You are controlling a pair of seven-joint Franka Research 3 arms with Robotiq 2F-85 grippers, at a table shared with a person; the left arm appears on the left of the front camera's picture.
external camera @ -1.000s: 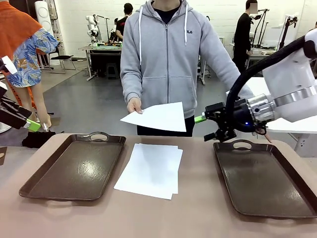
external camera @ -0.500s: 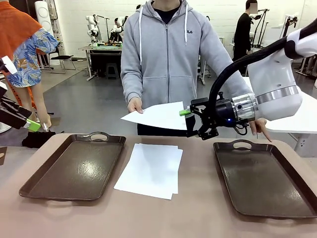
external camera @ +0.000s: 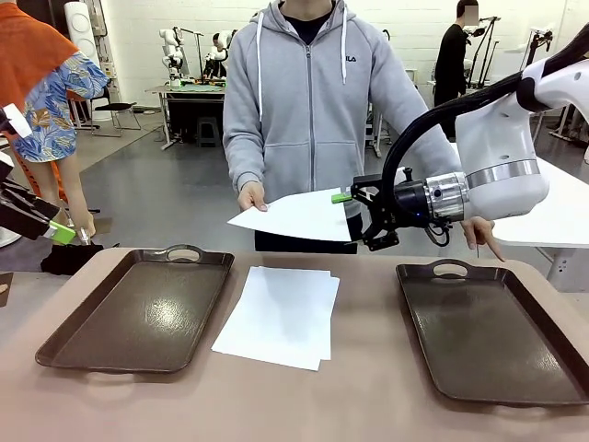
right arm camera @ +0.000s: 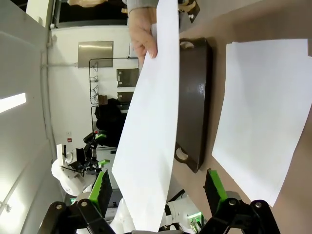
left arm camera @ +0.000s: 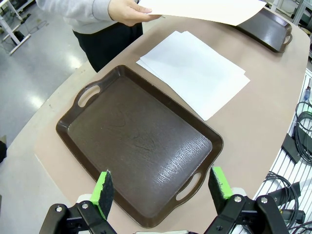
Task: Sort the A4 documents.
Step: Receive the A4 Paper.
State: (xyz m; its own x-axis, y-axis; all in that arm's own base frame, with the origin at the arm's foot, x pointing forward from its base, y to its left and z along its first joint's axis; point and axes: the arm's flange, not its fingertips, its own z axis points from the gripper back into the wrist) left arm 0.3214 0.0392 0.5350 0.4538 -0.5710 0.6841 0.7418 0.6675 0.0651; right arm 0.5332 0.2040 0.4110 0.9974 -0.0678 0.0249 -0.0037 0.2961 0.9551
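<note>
At mid-frame in the front view, the right tool [external camera: 357,219], spread wide astride the A4 sheet [external camera: 294,215] in the person's hand [external camera: 250,195], may miss or crumple the paper if it sags.

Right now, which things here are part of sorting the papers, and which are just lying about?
Job: held sheet, paper stack, left tray, right tray, open right gripper at the sheet's edge.
Lying about: dark bundle beyond the table, cables beside it, chair farther back.

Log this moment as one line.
right gripper: open, straddling held-out sheet edge | person's hand: holding sheet | left gripper: open, pointed at left tray | paper stack: between it and right tray
</note>
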